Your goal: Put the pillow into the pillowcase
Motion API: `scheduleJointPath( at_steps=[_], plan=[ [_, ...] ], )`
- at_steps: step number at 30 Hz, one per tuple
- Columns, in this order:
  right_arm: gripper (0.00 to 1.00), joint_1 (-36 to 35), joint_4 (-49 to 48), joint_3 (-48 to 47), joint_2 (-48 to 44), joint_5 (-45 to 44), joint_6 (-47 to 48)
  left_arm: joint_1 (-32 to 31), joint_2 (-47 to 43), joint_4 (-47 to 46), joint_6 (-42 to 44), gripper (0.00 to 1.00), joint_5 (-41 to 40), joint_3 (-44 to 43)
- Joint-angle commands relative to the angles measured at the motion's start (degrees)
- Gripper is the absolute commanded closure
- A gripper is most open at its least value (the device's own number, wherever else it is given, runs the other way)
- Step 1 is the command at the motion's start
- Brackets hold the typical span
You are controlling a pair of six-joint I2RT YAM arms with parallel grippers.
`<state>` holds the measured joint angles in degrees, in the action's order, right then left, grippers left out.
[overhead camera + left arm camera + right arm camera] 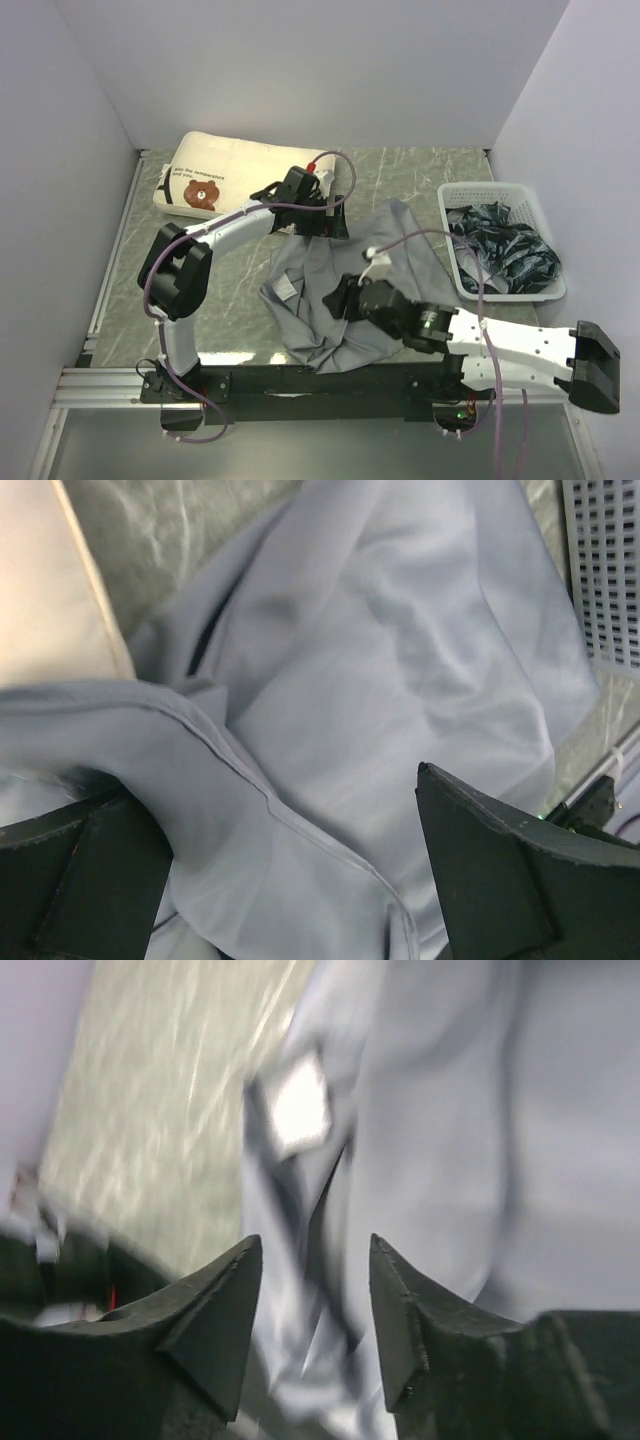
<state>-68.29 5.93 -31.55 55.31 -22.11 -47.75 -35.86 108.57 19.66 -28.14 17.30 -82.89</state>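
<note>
The cream pillow (228, 180) with the bear face lies at the back left of the table; its edge shows in the left wrist view (50, 590). The grey pillowcase (345, 285) lies crumpled in the middle. My left gripper (322, 218) is at the pillowcase's back edge, next to the pillow's right end. Its jaws are wide open with a hemmed fold of the pillowcase (300, 730) between them (275, 790). My right gripper (338, 298) is well above the pillowcase's left part, near the white tag (300, 1105). It is open, with blurred grey folds (430, 1160) between the fingers (313, 1245).
A white plastic basket (500, 190) holding dark crumpled fabric stands at the right; its mesh wall shows in the left wrist view (605, 570). White walls close in the back and both sides. The marbled tabletop (130, 270) shows at the left.
</note>
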Motion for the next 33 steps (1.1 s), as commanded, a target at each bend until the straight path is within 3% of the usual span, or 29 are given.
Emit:
scheduleJointPath(
  at_steps=[1, 7, 14, 20, 33],
  plan=[
    [0.45, 13.8, -5.8, -0.7, -0.3, 5.0, 9.3, -0.4, -3.9, -5.8, -4.0, 0.01, 3.7, 2.5],
    [0.43, 22.8, -21.0, -2.3, 8.8, 14.7, 11.4, -0.4, -5.7, -7.4, -7.5, 0.01, 2.9, 4.1],
    [0.41, 24.6, -30.4, -6.7, 22.2, 18.4, 11.0, -0.4, -6.4, -0.1, -8.4, 0.01, -7.5, 3.4],
    [0.4, 25.7, -33.6, -7.9, 28.5, 19.4, 9.8, -0.4, -9.7, 1.8, -7.9, 0.01, -10.5, 5.4],
    [0.36, 30.6, -30.0, -14.6, 36.8, 19.5, 10.0, 0.4, -17.7, 9.0, -7.2, 0.01, -21.9, 6.3]
  ],
)
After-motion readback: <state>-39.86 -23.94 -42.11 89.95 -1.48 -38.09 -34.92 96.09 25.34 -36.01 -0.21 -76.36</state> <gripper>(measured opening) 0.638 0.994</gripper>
